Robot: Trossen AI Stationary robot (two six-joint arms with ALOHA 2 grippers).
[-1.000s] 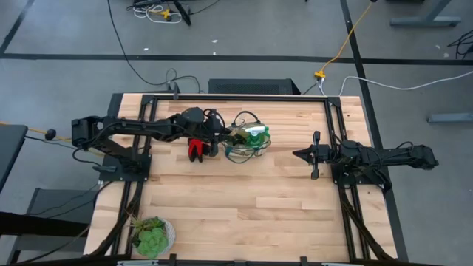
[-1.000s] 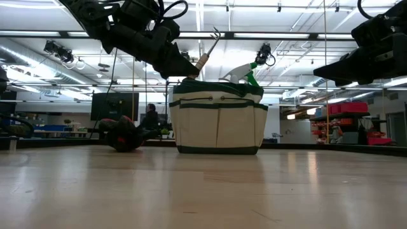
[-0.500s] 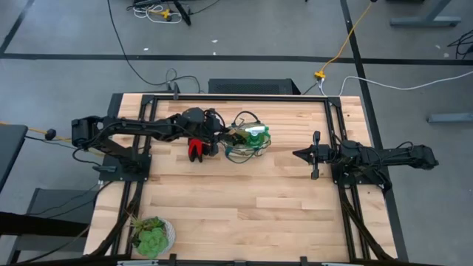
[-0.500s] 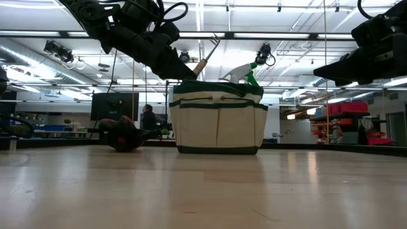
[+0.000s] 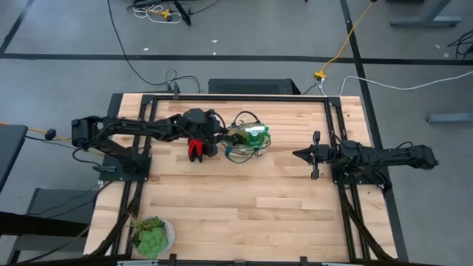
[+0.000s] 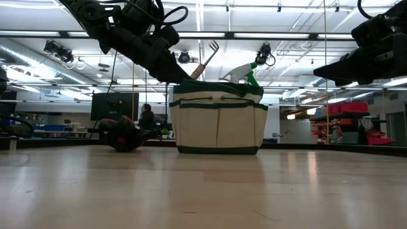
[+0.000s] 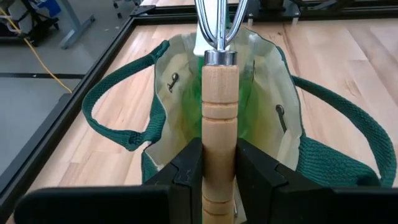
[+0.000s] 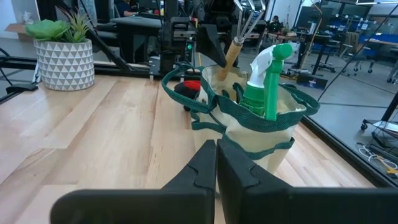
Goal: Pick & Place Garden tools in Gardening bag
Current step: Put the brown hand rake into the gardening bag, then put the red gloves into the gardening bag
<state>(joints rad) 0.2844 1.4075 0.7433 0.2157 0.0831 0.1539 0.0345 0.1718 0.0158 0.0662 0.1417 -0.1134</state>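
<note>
The tan gardening bag (image 5: 248,142) with green trim stands on its base mid-table; it also shows in the low view (image 6: 217,121). A green spray bottle (image 6: 245,73) sticks out of it. My left gripper (image 5: 220,137) is over the bag's left rim, shut on the wooden-handled mini rake (image 6: 204,61), whose tines point up. The red-and-black gloves (image 5: 196,148) lie on the table left of the bag. My right gripper (image 5: 297,154) is shut and empty, right of the bag. Shears and brush are not visible. My left gripper pinches the rake's wooden handle (image 7: 219,155) between its two fingers (image 7: 185,171), below the metal collar. The fingers slant down from the table's left and cross the handle. The rake is tilted, tines up over the bag's mouth; its lower end is hidden by the gripper.
A green succulent in a pale pot (image 5: 152,236) stands at the table's near left corner. The bag's green loop handles (image 7: 115,118) hang out to both sides. Bare wood lies between the bag and the right gripper and along the near side.
The rake has turned in my left gripper's hold: its tines, seen edge-on a second ago in the low view, now show spread, and its head sits a little lower above the bag. The gripper stays shut on the handle.
</note>
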